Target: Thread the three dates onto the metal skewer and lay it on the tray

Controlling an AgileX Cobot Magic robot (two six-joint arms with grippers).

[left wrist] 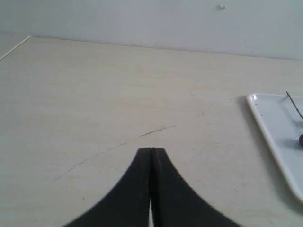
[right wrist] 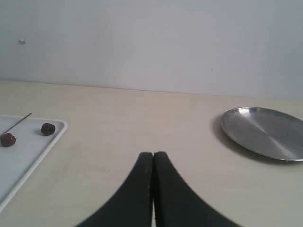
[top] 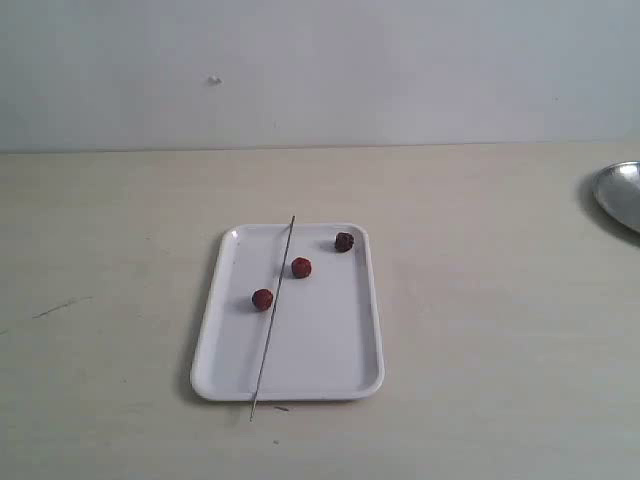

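Round silver dish at far right edge of pale table, well apart from the rest. Thin scratch mark on table ahead of left pincer.

White tray mid-table. Metal skewer lying diagonally across tray, both ends poking past the rim. All three fruits loose on tray, none threaded:
- near reddish date right against skewer on its left, contact hard to tell
- second reddish date just beside skewer on its right
- dark date near far right corner, apart from skewer

Left pincer over bare table, only a tray corner visible off to one side. Right pincer over table between tray and dish, apart from both. Both pincers fully closed, jaws pressed together, holding nothing.
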